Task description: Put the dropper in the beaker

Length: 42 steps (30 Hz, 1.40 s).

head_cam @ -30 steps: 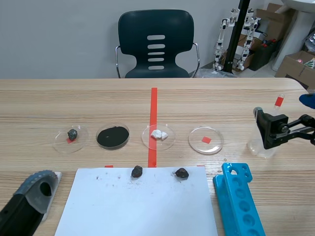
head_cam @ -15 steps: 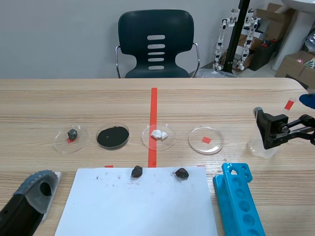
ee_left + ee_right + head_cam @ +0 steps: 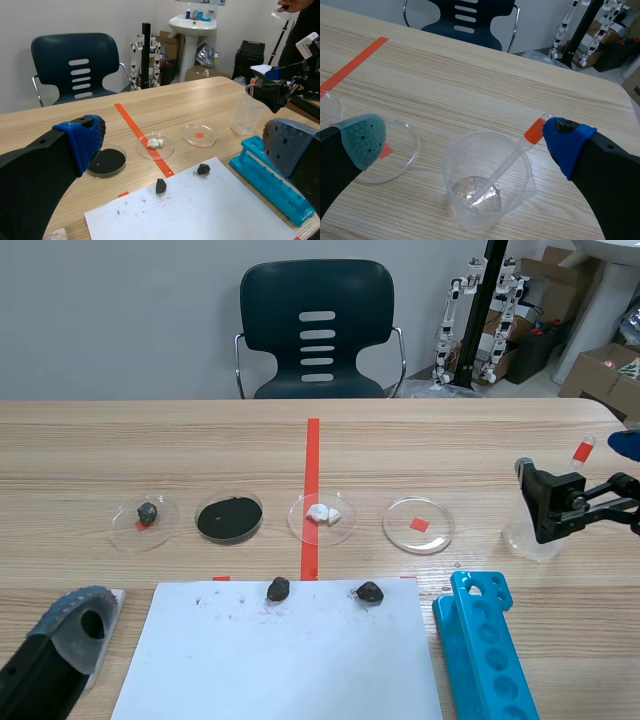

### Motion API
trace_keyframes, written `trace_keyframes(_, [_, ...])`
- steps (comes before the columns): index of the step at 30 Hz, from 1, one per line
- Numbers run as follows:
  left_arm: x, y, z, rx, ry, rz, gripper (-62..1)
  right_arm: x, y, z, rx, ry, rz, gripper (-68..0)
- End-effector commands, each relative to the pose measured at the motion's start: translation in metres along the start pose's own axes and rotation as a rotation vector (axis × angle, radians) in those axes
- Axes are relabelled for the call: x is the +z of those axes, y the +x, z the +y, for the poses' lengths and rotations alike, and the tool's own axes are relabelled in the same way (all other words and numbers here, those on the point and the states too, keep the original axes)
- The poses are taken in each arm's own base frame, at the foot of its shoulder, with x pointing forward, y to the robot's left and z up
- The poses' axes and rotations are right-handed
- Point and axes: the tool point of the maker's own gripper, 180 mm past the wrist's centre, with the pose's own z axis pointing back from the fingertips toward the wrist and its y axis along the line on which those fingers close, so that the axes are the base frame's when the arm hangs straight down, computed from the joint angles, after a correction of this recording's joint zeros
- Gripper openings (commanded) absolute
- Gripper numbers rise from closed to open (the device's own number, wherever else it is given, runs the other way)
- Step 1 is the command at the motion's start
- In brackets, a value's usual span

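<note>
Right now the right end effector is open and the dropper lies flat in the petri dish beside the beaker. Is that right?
No. The dropper is not in the petri dish: it stands tilted inside the beaker, orange top above the rim, as the right wrist view shows. The right end effector is open.

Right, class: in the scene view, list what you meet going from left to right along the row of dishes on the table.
Clear round dish holding a dark stone → clear round dish of black powder → clear round dish holding white lumps → empty clear round dish → clear plastic beaker, red-bulbed dropper leaning in it.
</note>
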Motion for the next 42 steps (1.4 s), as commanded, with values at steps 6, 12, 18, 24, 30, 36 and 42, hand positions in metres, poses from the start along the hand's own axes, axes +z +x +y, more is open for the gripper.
trace_keyframes(6, [-0.0019, 0.0080, -0.0015, 0.008, 0.001, -0.030, 1.4, -0.0001, 0.0126, -0.0064, 0.009, -0.009, -0.042, 0.4])
trace_keyframes(12, [-0.0019, 0.0079, -0.0015, 0.008, 0.001, -0.030, 1.4, -0.0001, 0.0127, -0.0063, 0.009, -0.010, -0.043, 0.4])
trace_keyframes(18, [-0.0019, 0.0079, -0.0015, 0.008, 0.001, -0.030, 1.4, -0.0001, 0.0127, -0.0063, 0.009, -0.010, -0.043, 0.4])
trace_keyframes(24, [-0.0019, 0.0079, -0.0015, 0.008, 0.001, -0.030, 1.4, -0.0001, 0.0127, -0.0063, 0.009, -0.010, -0.043, 0.4])
trace_keyframes(30, [-0.0019, 0.0079, -0.0015, 0.008, 0.001, -0.030, 1.4, -0.0001, 0.0127, -0.0063, 0.009, -0.010, -0.043, 0.4])
trace_keyframes(36, [-0.0019, 0.0079, -0.0015, 0.008, 0.001, -0.030, 1.4, -0.0001, 0.0128, -0.0063, 0.009, -0.009, -0.043, 0.4])
trace_keyframes(42, [-0.0019, 0.0079, -0.0015, 0.008, 0.001, -0.030, 1.4, -0.0001, 0.0140, -0.0063, 0.008, -0.010, -0.050, 0.4])
